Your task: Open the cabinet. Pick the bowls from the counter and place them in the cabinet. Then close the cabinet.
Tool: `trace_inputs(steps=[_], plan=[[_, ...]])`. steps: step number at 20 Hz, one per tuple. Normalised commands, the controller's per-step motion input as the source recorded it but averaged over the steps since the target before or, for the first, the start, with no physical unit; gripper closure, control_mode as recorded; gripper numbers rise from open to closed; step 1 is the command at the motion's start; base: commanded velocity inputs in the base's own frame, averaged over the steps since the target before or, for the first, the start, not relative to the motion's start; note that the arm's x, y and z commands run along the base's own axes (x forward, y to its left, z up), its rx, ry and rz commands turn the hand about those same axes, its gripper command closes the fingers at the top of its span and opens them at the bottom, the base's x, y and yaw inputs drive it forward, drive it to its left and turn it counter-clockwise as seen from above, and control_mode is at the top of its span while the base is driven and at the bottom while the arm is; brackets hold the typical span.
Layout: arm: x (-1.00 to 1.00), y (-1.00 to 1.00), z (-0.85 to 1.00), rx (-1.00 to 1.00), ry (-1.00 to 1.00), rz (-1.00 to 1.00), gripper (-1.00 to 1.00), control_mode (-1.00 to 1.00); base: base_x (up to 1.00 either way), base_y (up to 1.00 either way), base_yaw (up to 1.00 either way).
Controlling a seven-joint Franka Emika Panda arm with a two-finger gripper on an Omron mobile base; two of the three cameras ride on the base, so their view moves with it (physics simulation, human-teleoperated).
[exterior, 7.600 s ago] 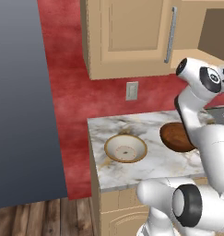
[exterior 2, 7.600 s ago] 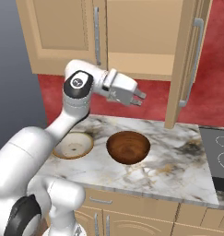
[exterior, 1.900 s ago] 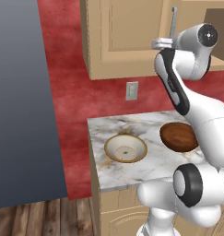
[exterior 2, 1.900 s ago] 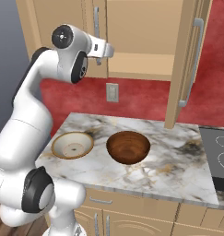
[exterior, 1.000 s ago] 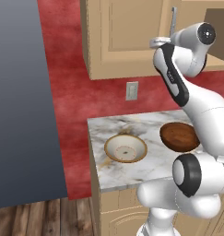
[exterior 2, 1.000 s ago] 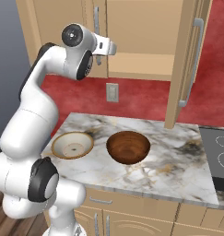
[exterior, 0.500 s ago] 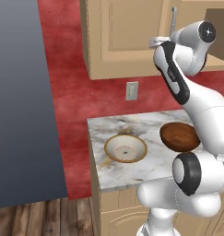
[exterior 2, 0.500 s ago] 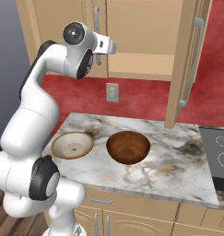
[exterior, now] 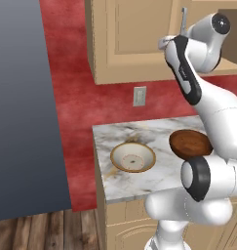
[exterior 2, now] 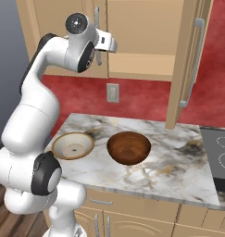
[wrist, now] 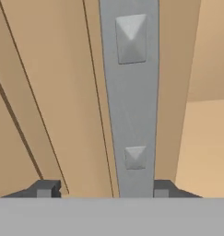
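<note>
The cabinet [exterior: 129, 44] hangs above the counter [exterior: 139, 134]. Its right door [exterior 2: 188, 60] stands swung open and its left door [exterior 2: 72, 41] is closed. My gripper [wrist: 105, 189] is raised to the left door's silver bar handle [wrist: 132, 101]. The bar runs between my fingers, tight against the right one, and the jaws have drawn in on it. The same gripper [exterior 2: 109, 45] is at the handle [exterior 2: 97, 28]. On the counter [exterior 2: 178, 157] sit the cream bowl [exterior 2: 72, 145] and the brown bowl [exterior 2: 128, 147], side by side. The cream bowl [exterior: 132, 156] and the brown bowl [exterior: 189, 143] are both well below my hand.
A wall outlet [exterior 2: 112, 93] sits on the red backsplash behind the bowls. A black cooktop [exterior 2: 218, 157] adjoins the counter's right end. A tall grey panel [exterior: 22, 107] stands left of the counter. Base cabinet fronts [exterior 2: 132, 217] run below the slab.
My jaws have narrowed around the handle over the last second. The arm, raised from over the counter seconds ago, has risen a little further since. The bowls lie as before.
</note>
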Motion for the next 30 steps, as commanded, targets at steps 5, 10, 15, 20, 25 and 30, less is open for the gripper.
trace_inputs(steps=[5,10,15,20,25,30], plan=[[0.03,-0.10,-0.44,0.00,-0.10,0.00,1.00,-1.00,0.00,0.00,0.00],[0.00,-0.10,-0.56,0.00,-0.26,0.00,1.00,-1.00,0.00,0.00,0.00],[0.24,-0.01,-0.25,0.00,-0.11,0.03,1.00,-1.00,0.00,0.00,0.00],[-0.03,0.00,-0.01,-0.05,0.00,0.00,1.00,-1.00,0.00,0.00,0.00],[-0.47,0.00,0.04,-0.11,-0.01,0.00,1.00,-1.00,0.00,0.00,0.00],[-0.72,0.00,0.07,-0.12,-0.05,-0.02,1.00,-1.00,0.00,0.00,0.00]])
